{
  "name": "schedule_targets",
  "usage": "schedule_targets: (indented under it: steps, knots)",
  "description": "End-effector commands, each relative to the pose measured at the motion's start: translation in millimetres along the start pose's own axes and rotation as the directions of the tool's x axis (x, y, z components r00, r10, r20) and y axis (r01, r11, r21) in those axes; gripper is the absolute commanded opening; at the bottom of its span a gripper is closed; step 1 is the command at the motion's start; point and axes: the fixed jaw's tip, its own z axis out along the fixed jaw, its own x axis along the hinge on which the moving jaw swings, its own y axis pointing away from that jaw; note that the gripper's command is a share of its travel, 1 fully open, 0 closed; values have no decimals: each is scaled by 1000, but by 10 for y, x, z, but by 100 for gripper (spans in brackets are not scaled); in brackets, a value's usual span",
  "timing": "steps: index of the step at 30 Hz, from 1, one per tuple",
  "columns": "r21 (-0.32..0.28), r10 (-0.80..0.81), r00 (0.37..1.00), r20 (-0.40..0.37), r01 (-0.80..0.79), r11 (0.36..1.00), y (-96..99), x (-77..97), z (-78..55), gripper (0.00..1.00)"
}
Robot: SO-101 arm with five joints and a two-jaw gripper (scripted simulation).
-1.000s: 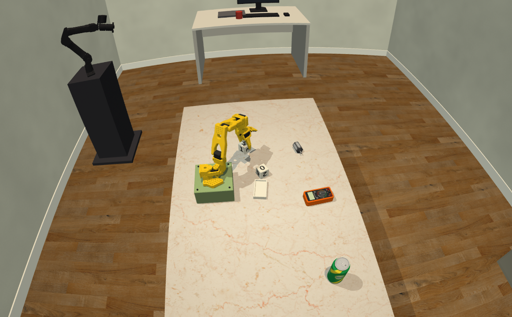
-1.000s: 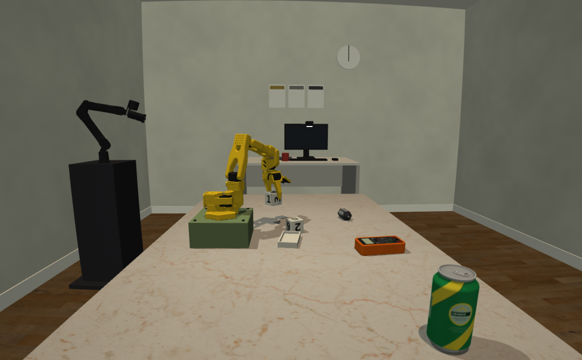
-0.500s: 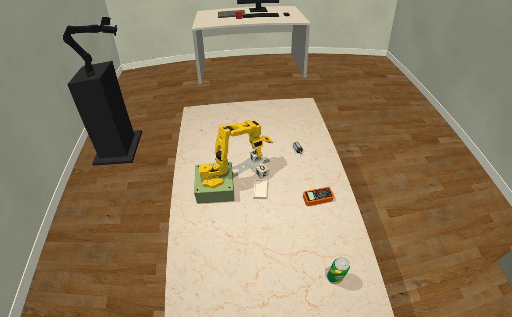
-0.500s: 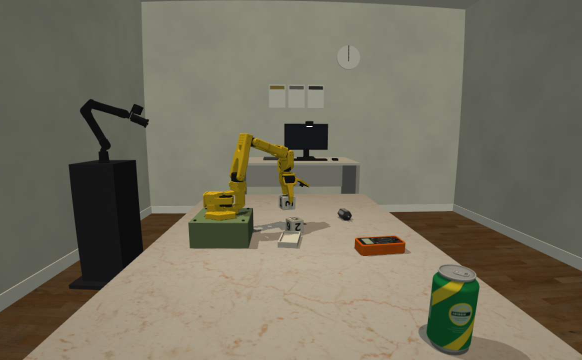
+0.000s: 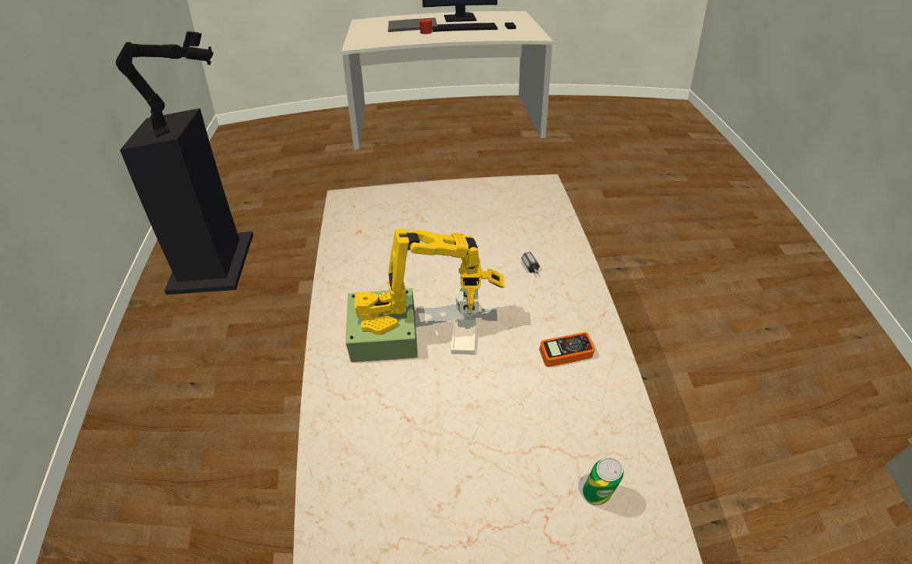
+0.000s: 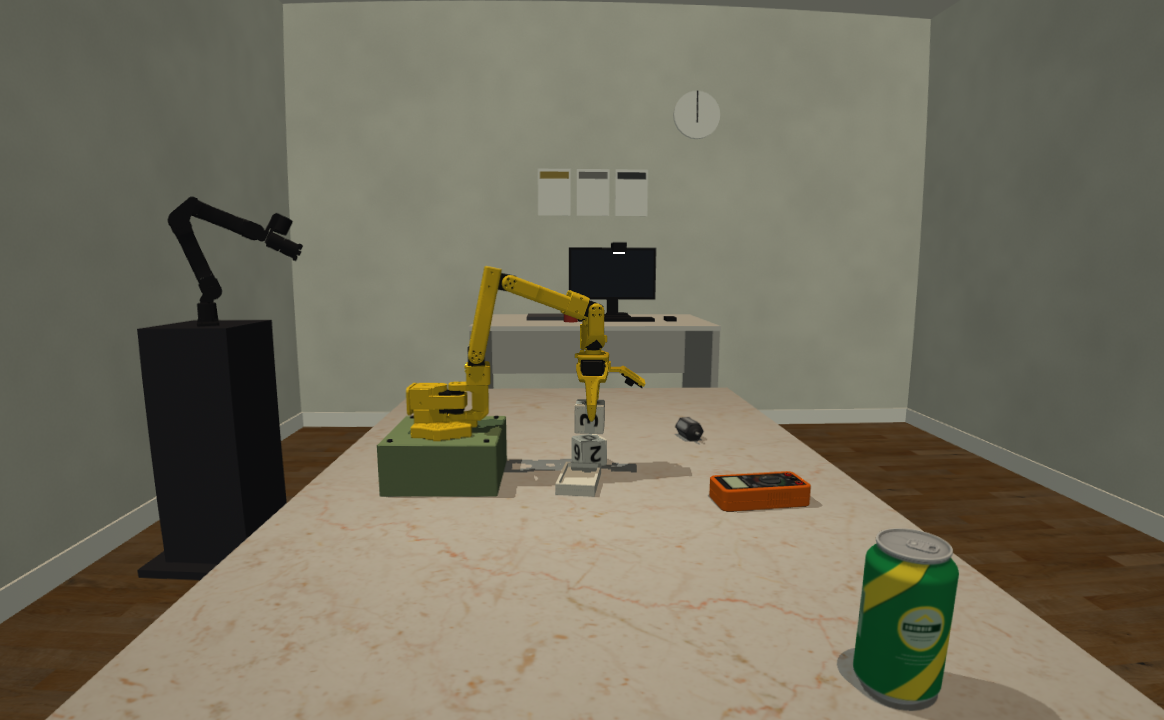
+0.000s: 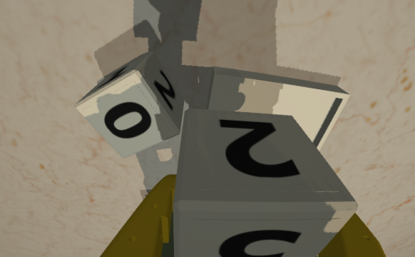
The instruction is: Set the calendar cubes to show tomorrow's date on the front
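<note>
My gripper (image 5: 469, 307) (image 6: 590, 417) (image 7: 264, 200) is shut on a white cube (image 6: 579, 424) (image 7: 207, 160), held above the table. In the wrist view one face of it shows a 2, upside down in that view, and another shows part of a digit. The other cube (image 6: 588, 456) (image 7: 132, 147) sits turned at an angle on the table beside the tray (image 5: 464, 351) (image 6: 576, 489) (image 7: 275, 80), with 0 on top and 6 and 2 on the sides seen in the exterior view. No cube is in the tray. The month's name is not visible.
The green base block (image 5: 382, 350) (image 6: 438, 470) stands left of the tray. An orange multimeter (image 5: 566, 348) (image 6: 760, 491) lies to the right, a small dark motor (image 5: 530, 262) (image 6: 689, 428) at the back right, and a green can (image 5: 601, 482) (image 6: 904, 617) stands at the front right.
</note>
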Motion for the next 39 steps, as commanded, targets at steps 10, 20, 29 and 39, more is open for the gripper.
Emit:
schedule_targets:
  steps: [10,20,29,39]
  knots:
    - [-6,100,995,20,-100,995,-201,-57,-31,0]
    - [-5,174,985,20,-174,985,-357,-71,-31,0]
    - [-4,364,931,20,-364,932,-769,-50,-31,0]
    - [-2,691,722,21,-691,723,-1518,219,-30,0]
